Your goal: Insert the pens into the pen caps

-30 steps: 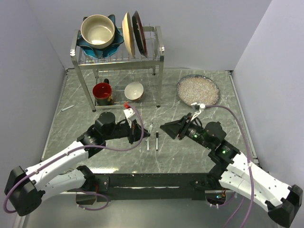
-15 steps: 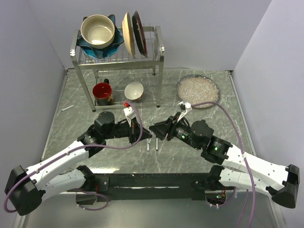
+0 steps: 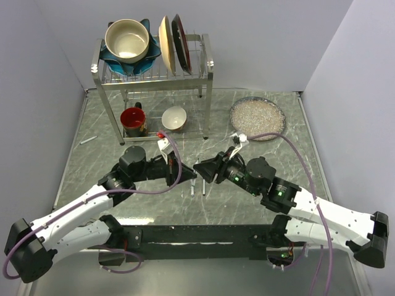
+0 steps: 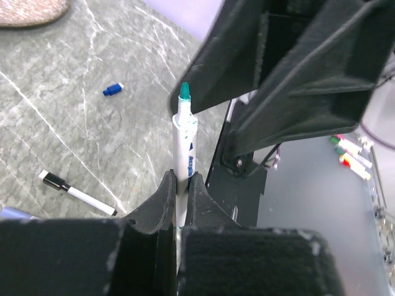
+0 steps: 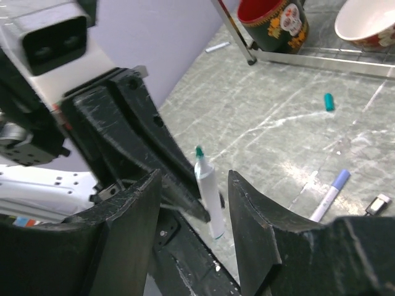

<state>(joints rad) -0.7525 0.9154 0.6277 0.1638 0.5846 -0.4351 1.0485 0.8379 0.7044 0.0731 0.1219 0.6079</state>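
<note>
My left gripper (image 4: 179,179) is shut on the white barrel of the teal-tipped pen (image 4: 186,139) and holds it tip up above the table. My right gripper (image 5: 194,179) is open, with a finger on each side of that pen (image 5: 208,192) and not touching it. In the top view the two grippers (image 3: 188,171) (image 3: 200,168) meet at the table's middle. The blue pen (image 5: 330,196) and the black pen (image 4: 77,192) lie on the table below them. The teal cap (image 5: 329,102) and the blue cap (image 4: 113,89) lie loose on the table. The black cap cannot be made out for certain.
A metal dish rack (image 3: 154,74) stands at the back left, with a red mug (image 3: 133,120) and a small bowl (image 3: 174,117) under it. A round plate of pale grains (image 3: 257,116) sits at the back right. A thin white stick (image 3: 88,140) lies at the far left.
My right gripper has shifted slightly left to meet my left gripper and now brackets the teal pen. The left arm has barely shifted.
</note>
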